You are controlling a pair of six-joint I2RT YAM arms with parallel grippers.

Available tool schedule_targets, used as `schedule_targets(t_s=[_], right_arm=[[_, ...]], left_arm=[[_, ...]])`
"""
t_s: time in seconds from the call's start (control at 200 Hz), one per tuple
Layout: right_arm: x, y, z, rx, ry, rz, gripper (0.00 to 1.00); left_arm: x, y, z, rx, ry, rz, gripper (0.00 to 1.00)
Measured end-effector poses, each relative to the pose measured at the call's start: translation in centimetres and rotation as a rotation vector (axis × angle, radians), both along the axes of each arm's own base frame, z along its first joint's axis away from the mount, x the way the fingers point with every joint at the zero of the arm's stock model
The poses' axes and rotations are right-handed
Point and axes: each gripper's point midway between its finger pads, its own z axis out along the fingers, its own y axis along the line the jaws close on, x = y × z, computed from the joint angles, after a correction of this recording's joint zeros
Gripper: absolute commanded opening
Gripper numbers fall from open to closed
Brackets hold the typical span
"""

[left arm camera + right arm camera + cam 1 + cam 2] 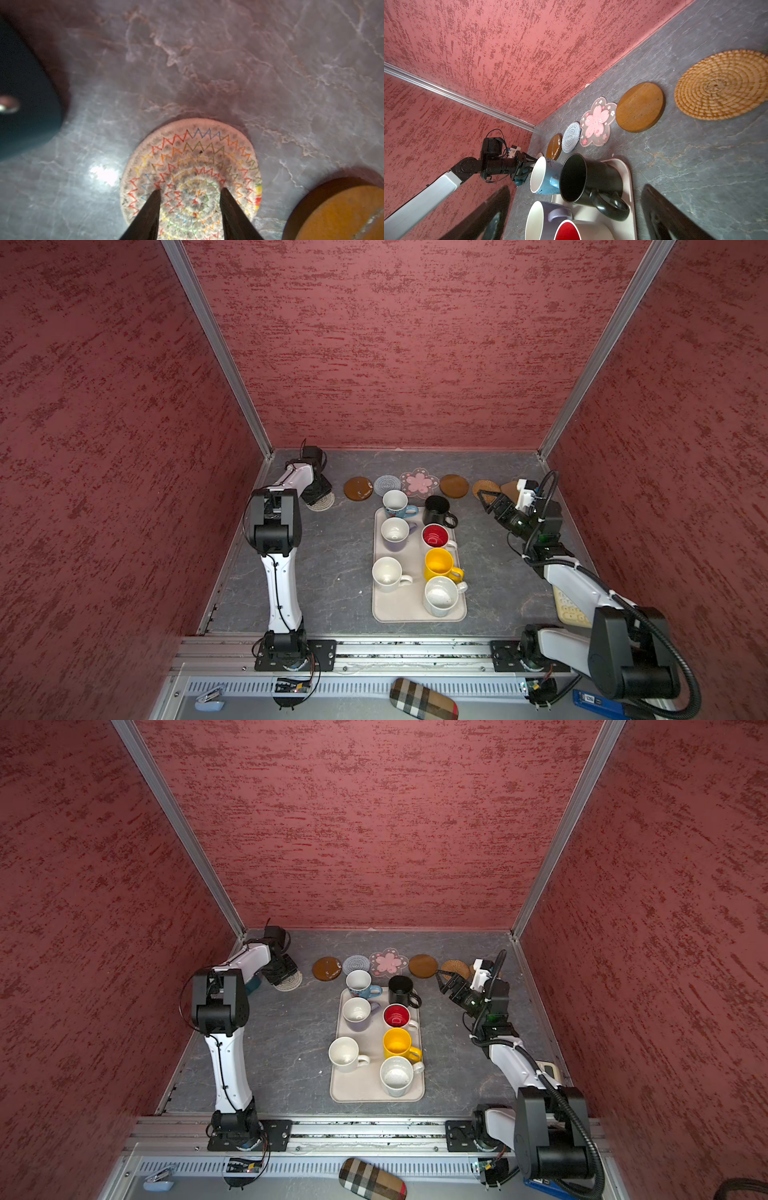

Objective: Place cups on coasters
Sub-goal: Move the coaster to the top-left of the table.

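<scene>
Grey tabletop [332, 564], cups [439, 563] upright, handles [456, 572] pointing right

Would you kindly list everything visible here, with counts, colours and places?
tray: one, beige, table centre.
mugs: seven; black, yellow, red-lined white, lavender, blue-based white, two plain white; on the tray or at its far edge.
coasters: seven; two brown, grey spiral, pink flower, wicker, tan, stitched pale spiral; rowed near the far wall.
plaid case: one, tan check, front ledge.
blue item: one, blue, front ledge, right.
cream pad: one, cream, under the right arm.
left gripper: one, black, part shut over the stitched spiral.
right gripper: one, black, open near the wicker coaster.
</scene>
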Motion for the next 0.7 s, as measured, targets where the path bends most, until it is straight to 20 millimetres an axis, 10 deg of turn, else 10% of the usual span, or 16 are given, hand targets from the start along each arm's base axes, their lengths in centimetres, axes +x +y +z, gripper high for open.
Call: schedule_targets(t_s=[0.701], right_arm=[[0.4, -0.2, -1.4, -0.011, 0.034, -0.008, 0.99]], left_arm=[[3.7, -1.7, 0.2, 0.022, -0.033, -0.074, 0.48]])
